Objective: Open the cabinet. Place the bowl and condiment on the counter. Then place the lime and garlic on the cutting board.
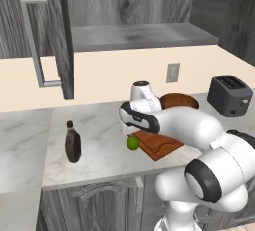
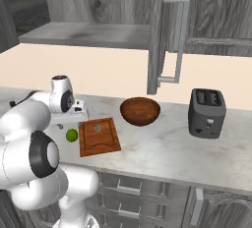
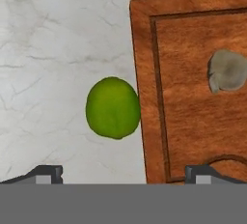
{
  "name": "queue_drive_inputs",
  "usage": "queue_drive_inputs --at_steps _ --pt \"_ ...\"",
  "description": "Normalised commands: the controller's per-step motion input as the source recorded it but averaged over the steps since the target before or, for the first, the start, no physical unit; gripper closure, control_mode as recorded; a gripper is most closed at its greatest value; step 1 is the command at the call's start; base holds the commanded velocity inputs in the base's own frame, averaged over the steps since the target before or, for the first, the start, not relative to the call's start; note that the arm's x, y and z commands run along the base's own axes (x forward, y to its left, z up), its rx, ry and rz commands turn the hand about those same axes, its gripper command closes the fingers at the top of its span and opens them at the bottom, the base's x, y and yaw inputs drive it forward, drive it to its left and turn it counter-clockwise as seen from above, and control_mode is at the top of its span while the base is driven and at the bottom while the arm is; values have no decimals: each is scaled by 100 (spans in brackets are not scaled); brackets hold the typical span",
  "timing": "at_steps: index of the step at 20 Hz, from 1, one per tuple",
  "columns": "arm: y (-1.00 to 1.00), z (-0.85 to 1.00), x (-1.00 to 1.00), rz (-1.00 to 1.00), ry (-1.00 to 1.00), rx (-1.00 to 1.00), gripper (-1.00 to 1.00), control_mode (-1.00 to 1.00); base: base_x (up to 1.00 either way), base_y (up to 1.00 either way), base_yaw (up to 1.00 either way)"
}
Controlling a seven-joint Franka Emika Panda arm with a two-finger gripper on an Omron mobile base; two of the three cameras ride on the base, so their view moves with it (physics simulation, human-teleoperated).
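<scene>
Materials and finishes on and around the counter [image 2: 167, 153].

The counter is smooth white-grey marbled stone with fine dark veins. On it, the cutting board [image 2: 100, 137] is reddish-brown wood with visible grain and a grooved rim; just beside its edge the lime [image 3: 113, 107] has a smooth, bright green, faintly satin skin, and the garlic [image 3: 228, 70] on the board looks matt, pale grey-beige. The bowl [image 2: 140, 110] behind the board is glossy reddish-brown wood. The condiment [image 1: 72, 143] is dark brown glass with a slight sheen. Above the counter, the cabinet [image 1: 63, 36] shows dark grey wood grain and a silver metal bar handle [image 1: 37, 51]. The toaster [image 2: 207, 113] is matt dark grey.
</scene>
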Motion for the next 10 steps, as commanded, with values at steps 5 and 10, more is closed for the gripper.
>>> queue_drive_inputs --at_steps 5,10 --pt "13 -22 1 16 -1 -3 -100 -100 0 0 0" --pt "8 -23 7 16 0 -2 -100 -100 0 0 0"
